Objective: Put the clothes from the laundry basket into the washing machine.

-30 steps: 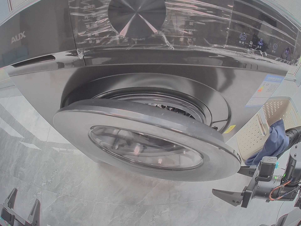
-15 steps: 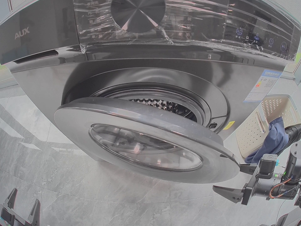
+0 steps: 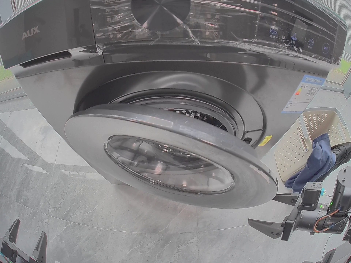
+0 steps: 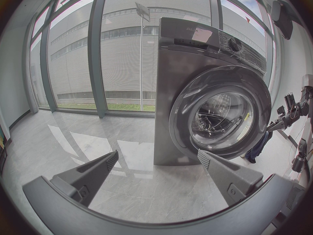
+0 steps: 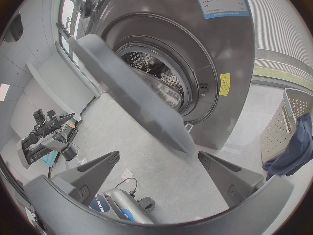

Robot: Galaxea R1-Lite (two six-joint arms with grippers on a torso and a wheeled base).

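The dark grey washing machine (image 3: 182, 66) stands with its round glass door (image 3: 164, 154) partly swung out and the steel drum (image 3: 197, 115) showing behind it. My right gripper (image 3: 261, 210) is open at the door's free edge. In the right wrist view the door's rim (image 5: 179, 141) lies between the spread fingers of that gripper (image 5: 158, 154). A beige perforated laundry basket (image 3: 321, 123) stands to the right of the machine, with a blue garment (image 3: 316, 163) draped over its rim. My left gripper (image 3: 28, 234) hangs open and empty low on the left, away from the machine.
Polished grey floor tiles (image 3: 91, 216) spread in front of the machine. A tall glass wall (image 4: 97, 59) runs behind and to the left of it. The basket (image 5: 280, 128) sits close to the machine's right front corner.
The head camera has shifted, so the machine sits a little higher in the picture. The door stands slightly farther out from the opening. My right gripper stays at the door's edge.
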